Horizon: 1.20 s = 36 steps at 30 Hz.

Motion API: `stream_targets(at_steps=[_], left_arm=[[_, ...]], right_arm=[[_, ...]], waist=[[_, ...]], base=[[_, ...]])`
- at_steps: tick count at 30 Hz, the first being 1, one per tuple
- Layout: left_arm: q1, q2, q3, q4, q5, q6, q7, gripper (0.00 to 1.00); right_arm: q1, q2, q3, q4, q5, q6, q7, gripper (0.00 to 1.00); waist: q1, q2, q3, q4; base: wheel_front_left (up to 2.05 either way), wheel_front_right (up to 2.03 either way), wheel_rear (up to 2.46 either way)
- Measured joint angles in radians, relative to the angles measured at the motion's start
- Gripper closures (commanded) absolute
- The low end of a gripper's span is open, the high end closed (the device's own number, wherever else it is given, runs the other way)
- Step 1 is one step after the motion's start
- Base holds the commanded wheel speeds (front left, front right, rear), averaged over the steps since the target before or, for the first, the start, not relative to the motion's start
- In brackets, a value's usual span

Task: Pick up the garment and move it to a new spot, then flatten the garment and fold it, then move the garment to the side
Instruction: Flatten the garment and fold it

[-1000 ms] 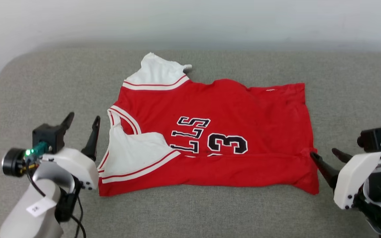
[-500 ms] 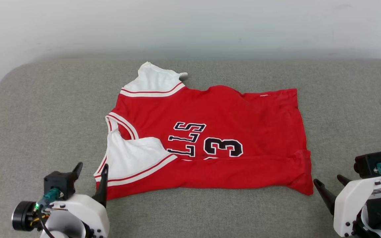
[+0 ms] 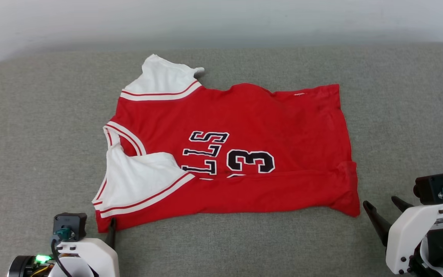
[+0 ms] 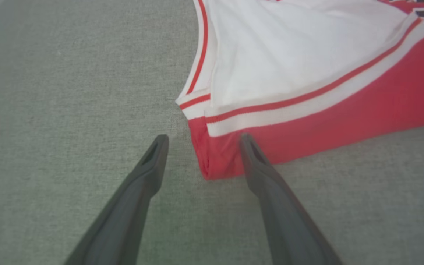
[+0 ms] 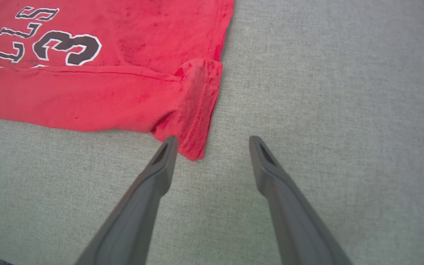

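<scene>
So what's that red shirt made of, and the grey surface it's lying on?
The garment: thin, soft knit, probably a synthetic jersey; matte, it lies limp with creases and a folded-over edge. The grey surface: coarse woven upholstery cloth, matte, its weave visible close up; likely padded, given rounded corners.

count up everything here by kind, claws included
garment: 1
claws, the left claw and the right claw, both open: 2
grey cushion: 1
total: 4
</scene>
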Motion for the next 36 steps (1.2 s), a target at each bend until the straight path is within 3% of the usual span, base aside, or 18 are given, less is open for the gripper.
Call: stream_targets(at_steps=[7, 10, 11, 12, 13, 14, 17, 26, 36], left_arm=[[-0.044, 0.003, 0.015, 0.088, -0.008, 0.002, -0.003, 0.00], [-0.058, 0.004, 0.006, 0.108, -0.019, -0.021, 0.026, 0.00], [-0.064, 0.004, 0.001, 0.110, -0.026, -0.032, 0.037, 0.36], [-0.066, 0.003, -0.003, 0.111, -0.031, -0.040, 0.048, 0.58], [-0.069, 0.001, -0.005, 0.110, -0.040, -0.049, 0.053, 0.96], [-0.070, 0.001, -0.006, 0.109, -0.046, -0.056, 0.054, 1.00], [-0.077, -0.013, -0.013, 0.109, -0.054, -0.071, 0.050, 1.00], [-0.073, -0.006, 0.005, 0.048, -0.043, -0.058, -0.018, 1.00], [-0.067, 0.030, 0.007, -0.108, -0.010, -0.024, -0.017, 1.00]], right_arm=[[0.000, 0.000, 0.007, -0.011, -0.017, 0.000, -0.010, 0.00], [0.000, 0.002, 0.012, -0.009, -0.017, 0.000, -0.019, 0.00], [-0.001, 0.003, 0.012, -0.008, -0.017, 0.000, -0.021, 0.00], [-0.001, 0.004, 0.012, -0.008, -0.017, 0.000, -0.024, 0.00], [-0.002, 0.004, 0.012, -0.005, -0.019, 0.000, -0.026, 0.00], [-0.003, 0.004, 0.012, -0.002, -0.022, 0.000, -0.026, 0.00], [-0.003, 0.000, 0.012, 0.010, -0.026, 0.000, -0.027, 0.00], [-0.037, -0.021, 0.024, 0.047, -0.062, 0.000, -0.021, 0.00], [-0.083, 0.039, -0.013, 0.147, -0.117, 0.000, 0.042, 0.00]], waist=[[0.0000, 0.0000, 0.046, -0.018], [0.0000, 0.0000, 0.064, -0.022], [0.0000, 0.0000, 0.069, -0.023], [0.0000, 0.0001, 0.073, -0.023], [0.0000, 0.0001, 0.076, -0.023], [0.0000, 0.0000, 0.077, -0.022], [0.0000, 0.0000, 0.072, -0.017], [0.0002, 0.0000, 0.028, 0.016], [0.0002, 0.0000, 0.015, 0.060]], base=[[0.00, 0.00, 0.00], [0.00, 0.00, 0.00], [0.00, 0.00, 0.00], [0.00, 0.00, 0.00], [0.00, 0.00, 0.00], [0.00, 0.00, 0.00], [0.00, 0.00, 0.00], [0.00, 0.00, 0.00], [0.00, 0.00, 0.00]])
